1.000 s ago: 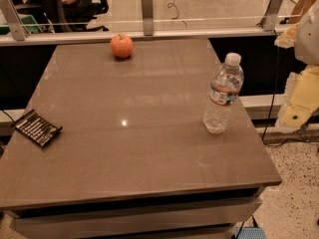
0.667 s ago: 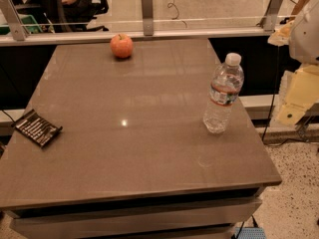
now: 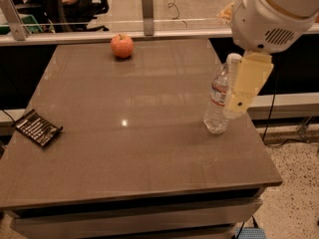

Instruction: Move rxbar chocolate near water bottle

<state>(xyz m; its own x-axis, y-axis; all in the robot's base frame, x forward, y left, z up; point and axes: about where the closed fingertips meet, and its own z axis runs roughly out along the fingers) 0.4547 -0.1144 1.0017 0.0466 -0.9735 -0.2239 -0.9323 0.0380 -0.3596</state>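
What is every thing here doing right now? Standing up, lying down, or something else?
rxbar chocolate: lying flat, wrapped, at the left edge of the table, nothing touching it.
water bottle: standing upright on the right side, partly hidden.
apple: whole, stem up, near the far edge.
gripper: above the table, in front of the bottle, far from the bar.

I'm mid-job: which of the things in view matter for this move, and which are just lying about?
For the job:
rxbar chocolate, at the table's left edge
water bottle, upright near the right edge
gripper, raised, overlapping the bottle's right side

Lying about:
apple, at the far edge of the table
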